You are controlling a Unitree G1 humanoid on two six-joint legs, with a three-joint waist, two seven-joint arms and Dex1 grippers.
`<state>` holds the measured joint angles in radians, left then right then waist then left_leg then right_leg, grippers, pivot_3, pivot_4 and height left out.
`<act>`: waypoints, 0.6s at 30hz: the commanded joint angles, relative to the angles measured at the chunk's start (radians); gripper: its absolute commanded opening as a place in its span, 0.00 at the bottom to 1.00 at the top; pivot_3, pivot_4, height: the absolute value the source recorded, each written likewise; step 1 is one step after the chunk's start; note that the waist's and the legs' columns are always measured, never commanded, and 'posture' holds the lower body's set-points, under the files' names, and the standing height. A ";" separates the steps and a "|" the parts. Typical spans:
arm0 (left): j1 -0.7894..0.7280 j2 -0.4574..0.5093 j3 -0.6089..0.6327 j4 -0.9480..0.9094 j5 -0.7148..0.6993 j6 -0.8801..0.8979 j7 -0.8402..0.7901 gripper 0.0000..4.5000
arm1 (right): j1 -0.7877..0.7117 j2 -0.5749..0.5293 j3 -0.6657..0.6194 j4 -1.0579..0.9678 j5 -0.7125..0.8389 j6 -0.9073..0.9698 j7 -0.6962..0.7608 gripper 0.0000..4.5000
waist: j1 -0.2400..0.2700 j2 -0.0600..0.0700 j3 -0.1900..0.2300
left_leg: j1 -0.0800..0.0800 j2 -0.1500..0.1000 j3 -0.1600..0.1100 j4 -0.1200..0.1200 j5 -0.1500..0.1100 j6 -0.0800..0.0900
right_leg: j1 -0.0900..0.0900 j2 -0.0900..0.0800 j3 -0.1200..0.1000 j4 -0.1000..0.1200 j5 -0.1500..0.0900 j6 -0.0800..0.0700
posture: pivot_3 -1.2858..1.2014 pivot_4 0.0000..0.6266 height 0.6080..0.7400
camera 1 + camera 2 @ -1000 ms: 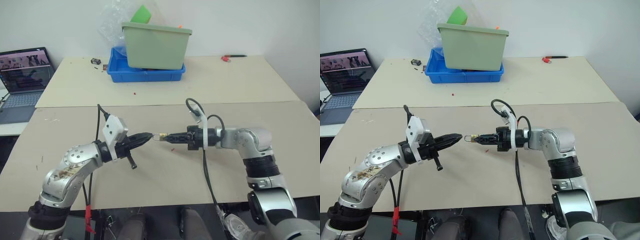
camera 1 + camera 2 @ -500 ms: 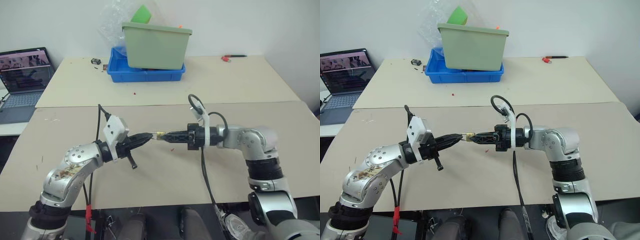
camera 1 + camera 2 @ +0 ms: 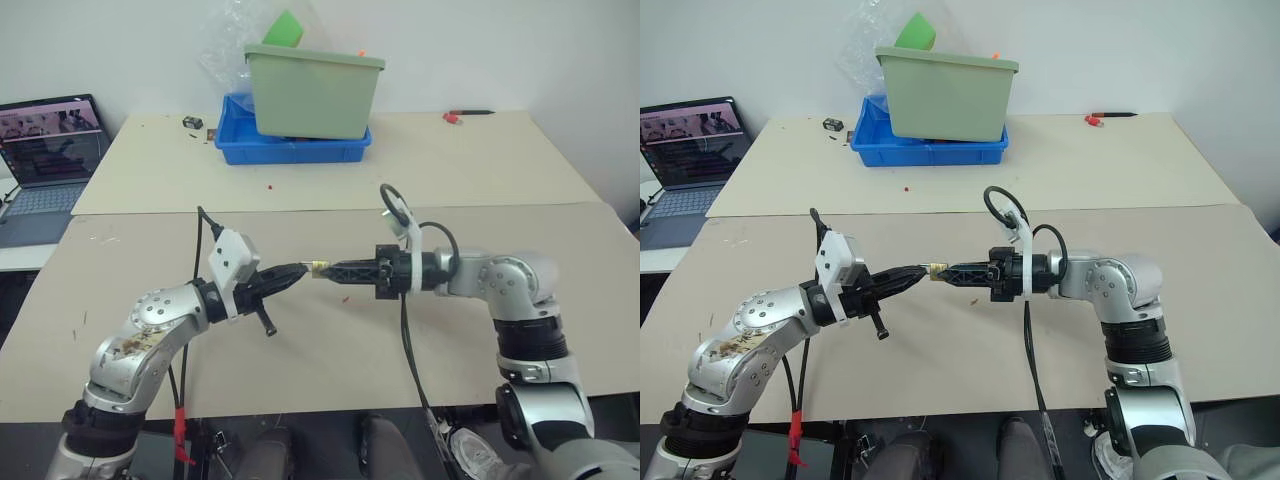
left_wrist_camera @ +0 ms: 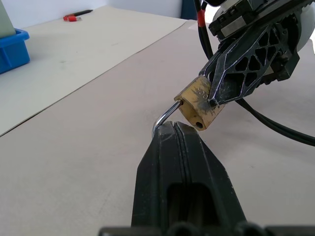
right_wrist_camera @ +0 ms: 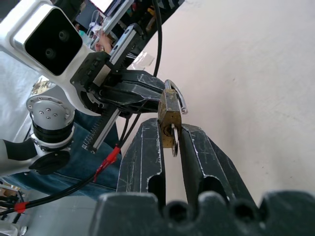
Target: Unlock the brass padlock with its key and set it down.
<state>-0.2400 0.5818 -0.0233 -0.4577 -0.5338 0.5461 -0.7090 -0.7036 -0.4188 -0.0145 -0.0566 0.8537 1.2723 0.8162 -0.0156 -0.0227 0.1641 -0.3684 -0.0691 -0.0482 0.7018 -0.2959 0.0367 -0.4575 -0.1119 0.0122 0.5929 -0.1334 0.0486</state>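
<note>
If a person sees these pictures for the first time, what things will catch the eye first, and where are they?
The two grippers meet tip to tip above the near table: the right gripper pinches the tiny brass padlock, and the shut left gripper touches its silvery shackle. Behind, on the far table, a pale green bin stands in a blue tray, and an open laptop sits at the far left.

We take this for a lab or test room — plain white walls and pale worktables (image 3: 450, 160) pushed together. An open laptop (image 3: 50, 150) sits aside; a blue tray (image 3: 290, 150) and green bin (image 3: 312, 90) hold supplies.
</note>
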 commanded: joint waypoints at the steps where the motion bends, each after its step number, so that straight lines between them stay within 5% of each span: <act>1: -0.017 -0.004 0.003 -0.035 0.002 -0.004 0.007 0.01 | -0.033 0.006 -0.032 -0.033 0.043 0.008 -0.004 0.04 | 0.000 0.000 0.000 | 0.000 0.000 0.000 0.000 0.000 0.000 | 0.000 0.000 0.000 0.000 0.000 0.000 | 0.52 0.24 1.00; 18: -0.007 -0.010 0.001 -0.054 0.003 -0.005 0.018 0.01 | 0.000 0.007 -0.032 -0.096 0.134 0.086 -0.042 0.04 | 0.001 0.000 0.000 | 0.000 0.000 0.000 0.000 0.000 0.000 | 0.000 0.000 0.000 0.000 0.000 0.000 | 0.52 0.24 1.00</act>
<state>-0.2394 0.5762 -0.0239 -0.4687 -0.5303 0.5461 -0.6947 -0.6963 -0.4099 -0.0263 -0.1156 0.9602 1.3521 0.7780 -0.0143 -0.0227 0.1641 -0.3684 -0.0691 -0.0483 0.7019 -0.2960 0.0368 -0.4574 -0.1120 0.0122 0.5928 -0.1334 0.0486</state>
